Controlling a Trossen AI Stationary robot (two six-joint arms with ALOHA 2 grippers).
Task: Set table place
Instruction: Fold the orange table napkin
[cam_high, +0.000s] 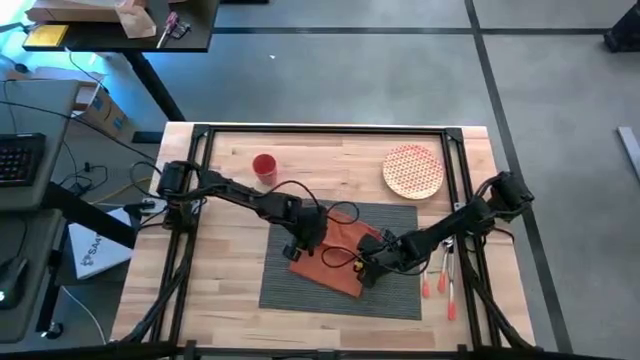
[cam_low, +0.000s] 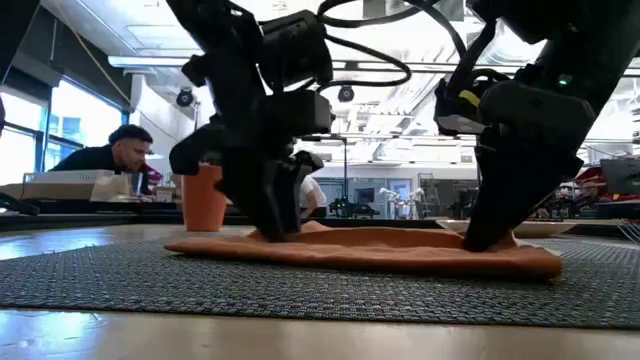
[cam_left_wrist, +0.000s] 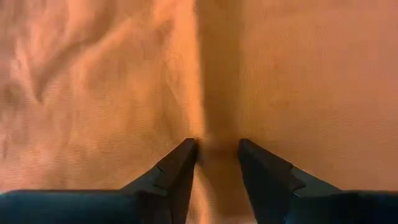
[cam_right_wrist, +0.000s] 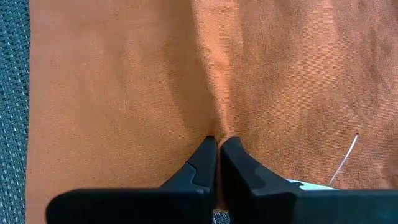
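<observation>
Here your left gripper is open around a fold of the rust-orange napkin and your right gripper pinches a fold, apparently to lift or spread it. It lies on the grey placemat at mid-table; plate and cup wait behind.

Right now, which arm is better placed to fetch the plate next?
Right, probably. The plate lies at the table's far right, on the right arm's side. But both grippers, left and right, are down on the napkin, so it must let go first.
</observation>
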